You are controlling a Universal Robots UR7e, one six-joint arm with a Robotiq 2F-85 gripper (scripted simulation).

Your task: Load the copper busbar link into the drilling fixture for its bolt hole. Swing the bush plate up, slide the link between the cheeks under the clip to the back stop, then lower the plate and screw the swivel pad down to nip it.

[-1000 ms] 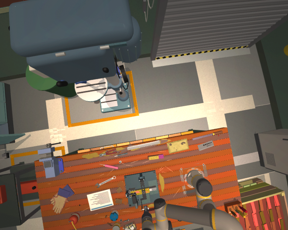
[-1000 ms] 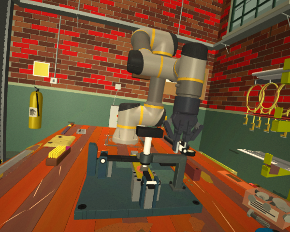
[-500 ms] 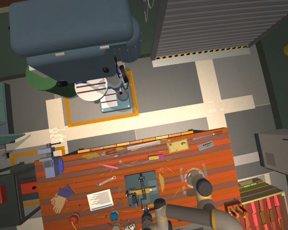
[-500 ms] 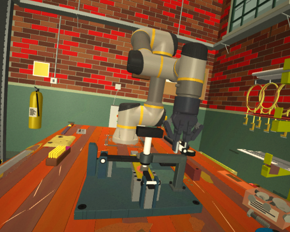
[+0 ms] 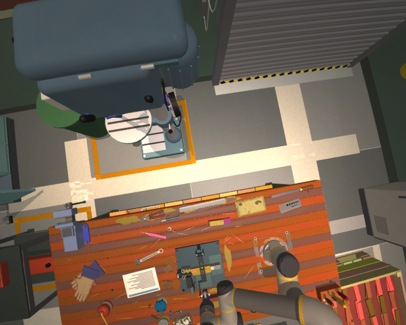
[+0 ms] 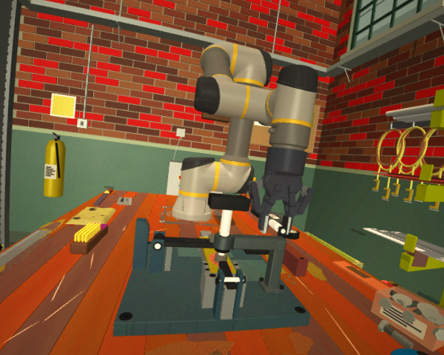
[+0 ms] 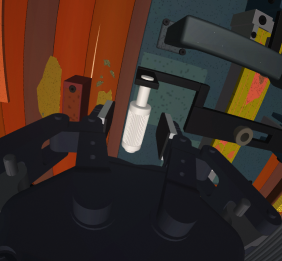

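The dark bush plate (image 6: 230, 241) lies level across the drilling fixture (image 6: 211, 282), over the copper busbar link (image 7: 250, 89) that sits between the grey cheeks (image 6: 222, 284). The plate's white knurled handle (image 7: 136, 125) sticks out at its free end, and my gripper (image 7: 135, 126) is open around it, holding nothing. The swivel pad screw (image 6: 226, 225) stands upright through the end of the grey arm from the right post, with a black bar handle (image 6: 229, 201) on top. From the second side camera the gripper (image 6: 278, 225) hangs above the fixture's right post.
A dark red block (image 7: 75, 96) lies on the bench just right of the fixture base. A brush (image 6: 87, 233) and a yellow plate (image 6: 90, 216) lie on the left. A box of bolts (image 6: 411, 315) sits at the right front.
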